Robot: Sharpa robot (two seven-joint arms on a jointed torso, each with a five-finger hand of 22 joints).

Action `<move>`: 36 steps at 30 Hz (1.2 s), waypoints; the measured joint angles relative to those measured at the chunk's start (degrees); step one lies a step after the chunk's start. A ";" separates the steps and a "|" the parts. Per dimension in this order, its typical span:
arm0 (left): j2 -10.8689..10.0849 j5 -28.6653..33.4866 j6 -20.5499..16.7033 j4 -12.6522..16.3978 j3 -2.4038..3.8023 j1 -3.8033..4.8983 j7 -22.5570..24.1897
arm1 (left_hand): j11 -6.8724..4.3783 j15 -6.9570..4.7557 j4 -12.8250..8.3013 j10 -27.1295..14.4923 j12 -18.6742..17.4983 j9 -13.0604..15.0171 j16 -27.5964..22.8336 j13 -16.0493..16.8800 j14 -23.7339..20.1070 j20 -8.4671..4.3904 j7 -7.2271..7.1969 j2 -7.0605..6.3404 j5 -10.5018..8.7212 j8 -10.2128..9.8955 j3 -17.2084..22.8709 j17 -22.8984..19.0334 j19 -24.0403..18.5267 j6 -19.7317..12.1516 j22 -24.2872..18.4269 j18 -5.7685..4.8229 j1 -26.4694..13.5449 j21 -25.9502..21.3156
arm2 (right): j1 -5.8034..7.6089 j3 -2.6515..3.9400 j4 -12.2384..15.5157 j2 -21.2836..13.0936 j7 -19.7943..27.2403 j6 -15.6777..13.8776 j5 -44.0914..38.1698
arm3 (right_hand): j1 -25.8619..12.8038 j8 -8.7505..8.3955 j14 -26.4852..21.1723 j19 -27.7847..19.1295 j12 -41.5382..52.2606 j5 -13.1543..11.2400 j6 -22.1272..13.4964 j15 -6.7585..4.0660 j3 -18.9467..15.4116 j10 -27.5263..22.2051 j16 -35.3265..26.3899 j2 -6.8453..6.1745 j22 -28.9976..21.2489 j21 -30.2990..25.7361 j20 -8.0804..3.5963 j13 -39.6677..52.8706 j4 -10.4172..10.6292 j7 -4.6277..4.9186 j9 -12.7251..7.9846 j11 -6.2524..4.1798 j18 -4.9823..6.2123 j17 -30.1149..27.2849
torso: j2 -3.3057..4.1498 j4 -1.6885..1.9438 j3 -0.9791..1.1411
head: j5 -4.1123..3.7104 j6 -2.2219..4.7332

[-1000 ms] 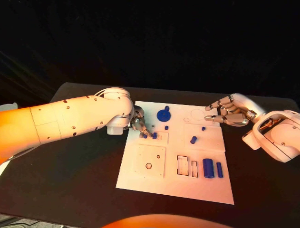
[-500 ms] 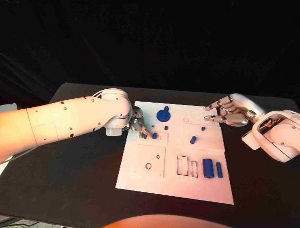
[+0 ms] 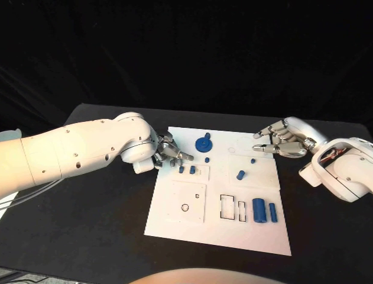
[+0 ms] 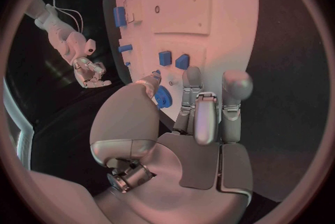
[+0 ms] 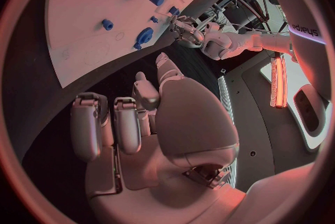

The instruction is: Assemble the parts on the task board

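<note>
Left hand (image 3: 168, 155) empty, fingers apart, poised by two small blue parts (image 3: 187, 169) on white board (image 3: 195, 228), just drawn back from them; right hand (image 3: 280, 142) curled, holding nothing, parked beside board's far corner.

My arms are smooth white shells dotted with small dark screws; my left hand (image 3: 169, 155) and right hand (image 3: 280, 141) are jointed silver metal.

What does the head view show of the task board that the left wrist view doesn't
Head view alone: the thinner of the two long blue bars at the task board's near right corner. Left wrist view alone: the underside of the left hand's curled fingers, with nothing in them. Both: the blue disc and two small blue blocks beside the left hand.
</note>
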 measured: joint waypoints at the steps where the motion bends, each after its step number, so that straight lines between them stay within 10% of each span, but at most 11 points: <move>1: 0.00 0.80 -0.85 0.00 0.00 -0.03 0.89 | 0.46 0.54 0.00 -1.21 -0.72 -0.27 -2.71 -0.65 -0.54 0.37 0.35 -0.19 0.00 -0.12 -1.57 -0.48 -1.96 -0.91 -3.43 0.77 -0.19 -4.09 | -0.01 0.00 -0.05 0.06 0.01 0.00 0.00 | 0.00 0.00 0.00 0.00 0.00 0.00 0.00 0.00 0.00 0.00 0.00 0.00 0.00 0.00 0.00 0.00 0.00 0.00 0.00 0.00 0.01 0.00 | 0.00 0.00 0.00 | 0.01 0.04; 5: -0.01 3.44 -4.02 -0.04 -0.01 -0.05 4.40 | 1.70 1.35 0.03 -2.92 -1.42 -1.51 -8.22 -2.76 -2.54 1.42 1.42 1.12 0.19 0.09 -7.77 -4.68 -4.74 -2.00 -11.15 2.01 1.12 -13.37 | -0.18 0.00 -0.18 0.19 0.03 0.00 0.06 | 0.00 0.00 0.00 0.00 -0.21 0.00 0.00 0.00 0.00 0.00 0.00 0.00 0.00 0.00 0.00 -0.09 0.00 0.00 0.00 0.00 0.00 0.00 | 0.01 -0.05 0.01 | -0.04 0.15; 11: -0.30 4.24 -6.55 -0.06 -0.02 -0.05 6.77 | 0.82 0.80 0.07 -1.55 0.68 -2.21 -5.40 -3.57 -0.76 1.11 0.68 2.48 0.19 2.34 -8.39 -2.13 -1.65 -1.25 -9.66 2.01 3.26 -11.51 | -0.35 0.00 -0.33 0.25 0.04 0.00 0.12 | 0.00 0.00 0.00 0.00 -0.21 0.00 0.00 0.00 0.00 0.00 0.00 0.00 -0.01 0.00 0.00 -0.08 0.00 0.00 0.00 0.00 0.00 0.00 | 0.03 -0.05 0.01 | -0.15 0.30; 18: 0.34 0.97 -9.22 0.38 -0.13 -0.09 10.40 | 0.95 0.70 -2.58 -3.97 0.37 -3.86 -8.91 -5.70 -3.05 0.80 0.84 3.19 0.19 3.06 -1.27 -6.10 -3.40 -2.64 -14.71 2.01 14.65 -17.71 | -0.46 0.00 -0.38 0.33 0.05 0.00 0.14 | 0.00 0.00 0.00 0.00 -0.21 0.00 0.00 0.00 0.01 0.00 0.00 0.00 -0.01 0.00 0.00 -0.08 -0.01 0.00 0.00 0.00 0.00 -0.01 | 0.04 -0.10 0.01 | -0.40 0.55; 26: 2.38 -8.70 -12.98 0.50 -0.84 -0.89 22.37 | 2.42 2.21 -7.80 -8.18 -6.99 -10.78 -18.68 -13.53 -10.65 1.93 2.03 -1.51 0.18 -3.31 6.62 -16.74 -7.09 -1.52 -18.24 2.01 25.58 -23.37 | -0.56 0.00 -0.42 0.35 0.09 0.01 0.16 | 0.00 0.00 0.00 0.00 -0.21 0.00 0.00 0.00 0.01 0.00 0.00 0.00 -0.01 0.00 0.00 -0.08 -0.01 0.00 0.00 0.00 0.00 -0.01 | 0.07 -0.09 -0.02 | -0.99 0.94; 36: 4.62 -25.09 -16.22 -0.21 -1.32 -2.25 29.08 | 2.11 1.85 -8.30 -6.32 -12.31 -18.10 -11.68 -21.61 -5.66 1.81 1.54 -3.60 -0.02 -11.61 5.82 -12.00 -2.84 5.05 -15.96 2.01 24.90 -20.66 | -0.59 0.00 -0.51 0.31 0.15 -0.04 0.19 | 0.00 0.00 0.00 0.00 -0.21 0.00 0.00 0.00 0.01 0.00 0.00 0.00 -0.02 0.00 0.00 -0.14 -0.01 0.00 0.00 0.00 0.00 -0.02 | 0.09 -0.07 -0.01 | -1.56 1.35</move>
